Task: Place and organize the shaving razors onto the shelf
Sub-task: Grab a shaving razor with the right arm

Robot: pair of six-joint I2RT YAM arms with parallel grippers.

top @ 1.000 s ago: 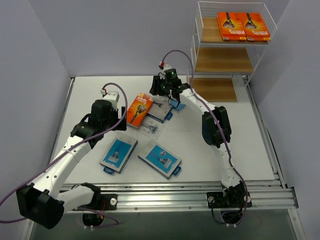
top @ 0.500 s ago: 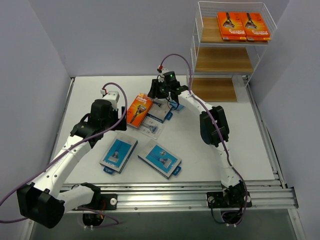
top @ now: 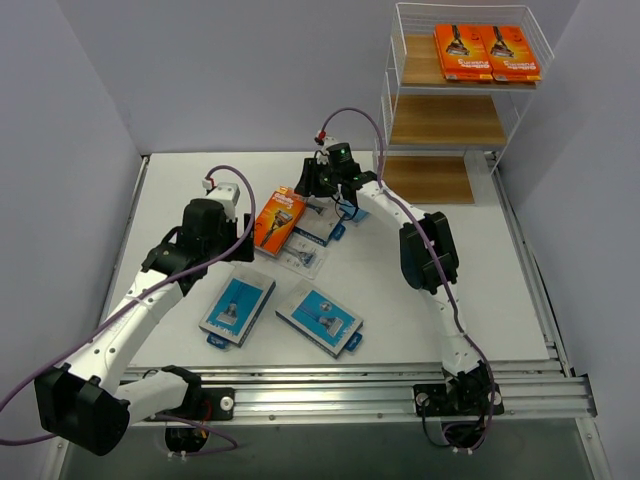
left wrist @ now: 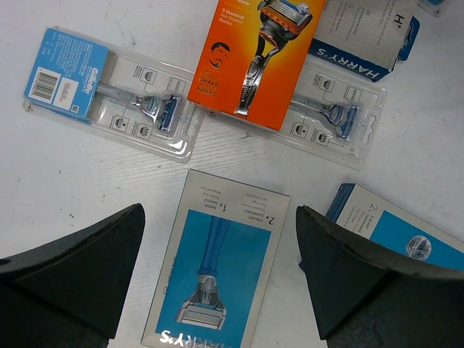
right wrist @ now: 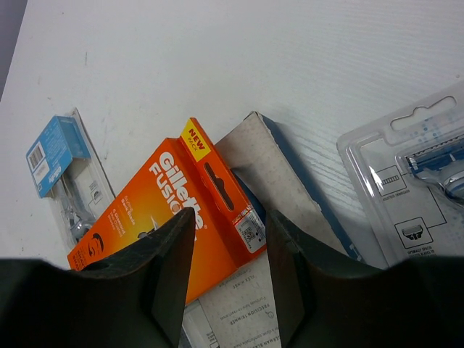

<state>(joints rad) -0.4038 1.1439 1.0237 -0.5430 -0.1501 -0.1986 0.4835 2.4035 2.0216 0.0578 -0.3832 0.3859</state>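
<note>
1. Far left: the left end effector (left wrist: 219, 217) hangs with its jaws spread wide and holds nothing. It has not moved in the last second. Right beneath it, flat on the white counter (top: 500, 300), lies a blue-and-grey razor pack (left wrist: 217, 268), with a second blue pack (left wrist: 395, 235) just to one side.

2. Centre: the loose razors sit in a cluster. An orange pack (left wrist: 254, 58) rests partly on top of a grey-and-blue box (left wrist: 366, 40). Two clear blister packs (left wrist: 116, 94) (left wrist: 333, 112) flank the orange one. None of these has shifted.

3. Right of centre: the right end effector (right wrist: 230, 217) has slid a little leftward and its jaws have narrowed slightly. They now stand about half open, astride the hang-tab end of the orange pack. That pack still lies flat, so nothing is lifted, and contact between pads and card cannot be made out. In my judgement this is the approach to a grasp — the orange pack looks like the next one bound for the shelf.

4. Far right, at the back: the shelf (top: 445, 120), a white wire rack with three wooden tiers. The top tier holds two orange packs (top: 463, 52) (top: 511, 52) side by side, face up. The middle and bottom tiers show only bare wood — most of the task remains.
</note>
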